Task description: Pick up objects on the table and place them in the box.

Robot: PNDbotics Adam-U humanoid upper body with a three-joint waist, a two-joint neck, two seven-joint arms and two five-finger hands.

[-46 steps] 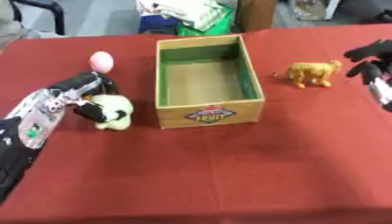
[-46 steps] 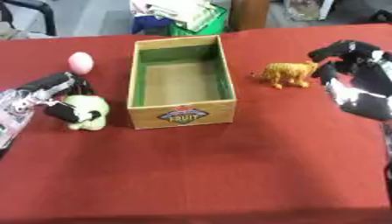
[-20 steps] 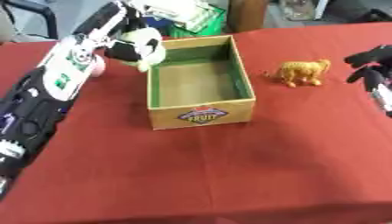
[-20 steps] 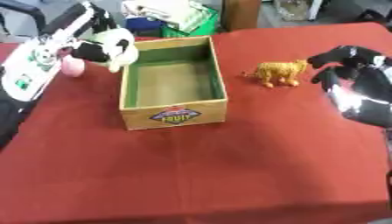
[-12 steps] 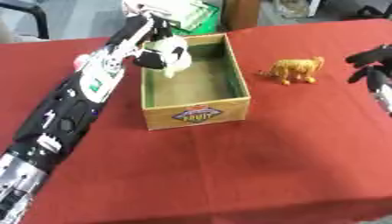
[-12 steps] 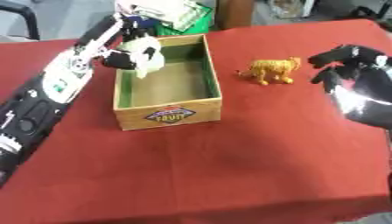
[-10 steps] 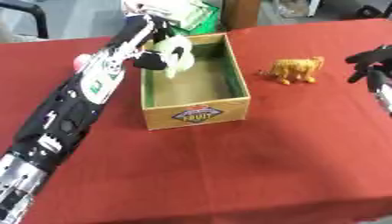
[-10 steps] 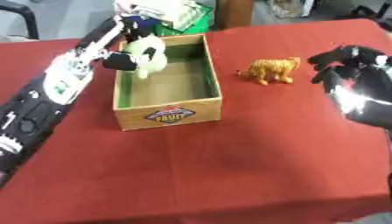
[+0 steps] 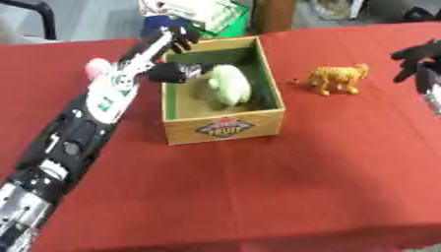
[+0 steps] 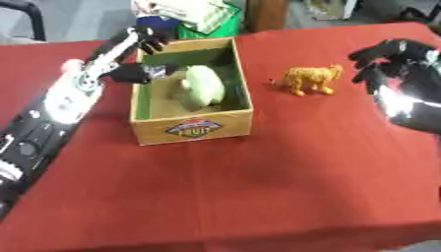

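An open wooden box (image 9: 226,129) with a green inside stands in the middle of the red table. A pale green and white plush toy (image 9: 227,84) lies inside it. My left hand (image 9: 175,55) hovers over the box's far left corner, open, its fingers spread above the toy and holding nothing. A pink ball (image 9: 96,66) peeks out behind my left arm, left of the box. An orange toy animal (image 9: 337,78) stands on the cloth right of the box. My right hand (image 10: 392,58) hangs open at the right edge, apart from the orange animal.
Green and white bags (image 9: 200,14) and a dark chair (image 9: 34,10) lie beyond the table's far edge. The table's front edge (image 9: 258,241) runs along the bottom. My left arm (image 9: 73,142) stretches across the table's left side.
My left hand lifted the plush toy from the table left of the box, carried it over the box and let it go; it now lies inside. The right hand stayed put.
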